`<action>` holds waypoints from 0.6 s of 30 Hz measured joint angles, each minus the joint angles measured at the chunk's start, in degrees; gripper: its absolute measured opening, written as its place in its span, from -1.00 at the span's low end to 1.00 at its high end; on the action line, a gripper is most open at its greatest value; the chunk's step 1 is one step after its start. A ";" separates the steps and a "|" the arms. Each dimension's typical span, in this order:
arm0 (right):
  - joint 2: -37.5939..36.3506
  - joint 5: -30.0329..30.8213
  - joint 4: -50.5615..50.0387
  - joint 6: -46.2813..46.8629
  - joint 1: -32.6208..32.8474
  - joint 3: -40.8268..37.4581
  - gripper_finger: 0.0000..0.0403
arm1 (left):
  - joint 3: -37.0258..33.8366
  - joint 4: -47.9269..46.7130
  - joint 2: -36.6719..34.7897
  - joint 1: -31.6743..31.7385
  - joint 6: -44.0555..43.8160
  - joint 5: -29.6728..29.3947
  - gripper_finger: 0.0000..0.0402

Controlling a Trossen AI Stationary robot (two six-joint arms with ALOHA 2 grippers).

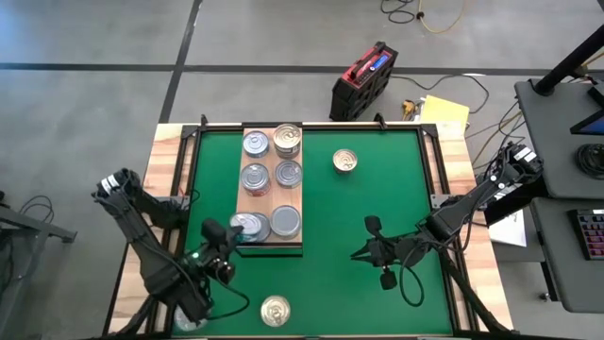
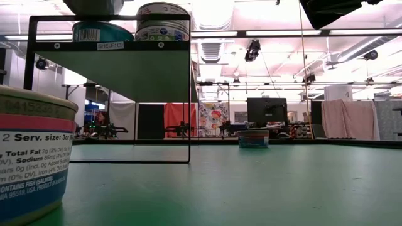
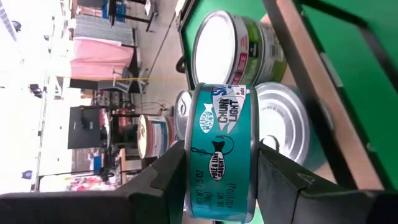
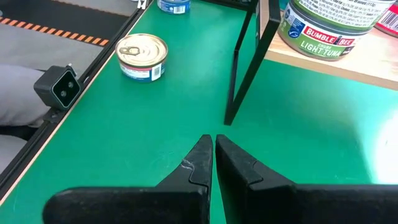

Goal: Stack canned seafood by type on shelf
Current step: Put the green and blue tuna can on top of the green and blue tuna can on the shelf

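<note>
- Nearest you, one gold-lidded round tin (image 1: 276,310) waits on the green table mat (image 1: 377,198).
- Your left gripper (image 1: 229,232) pinches a teal-labelled flat tuna tin (image 3: 221,152) at the near corner of the light wooden shelf board (image 1: 255,194).
- Right gripper (image 4: 213,163), fingers pressed together, idles above the mat.
- At least six tins already sit shelved.
- Farther off, another gold-lidded tin (image 1: 345,161) remains; nothing blocks it.

The high camera is looking straight down on the shelf (image 1: 271,185), the low one level beneath it, both wrist cameras viewing it closely, sharing its tins (image 3: 221,152).
</note>
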 joint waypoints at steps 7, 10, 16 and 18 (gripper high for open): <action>0.00 0.01 0.00 0.00 0.00 0.00 -0.94 | -0.70 0.01 1.27 0.49 -1.40 -0.07 -0.37; 0.00 0.01 0.02 -0.01 0.00 0.00 -0.94 | -0.67 0.08 1.87 0.60 -1.97 -0.04 -0.37; 0.00 0.02 0.00 -0.01 0.00 0.00 -0.94 | -0.67 0.45 1.99 1.41 -3.44 -0.05 -0.26; 0.00 0.02 0.00 -0.01 0.00 0.00 -0.94 | -0.67 0.42 1.99 1.70 -3.45 -0.07 -0.23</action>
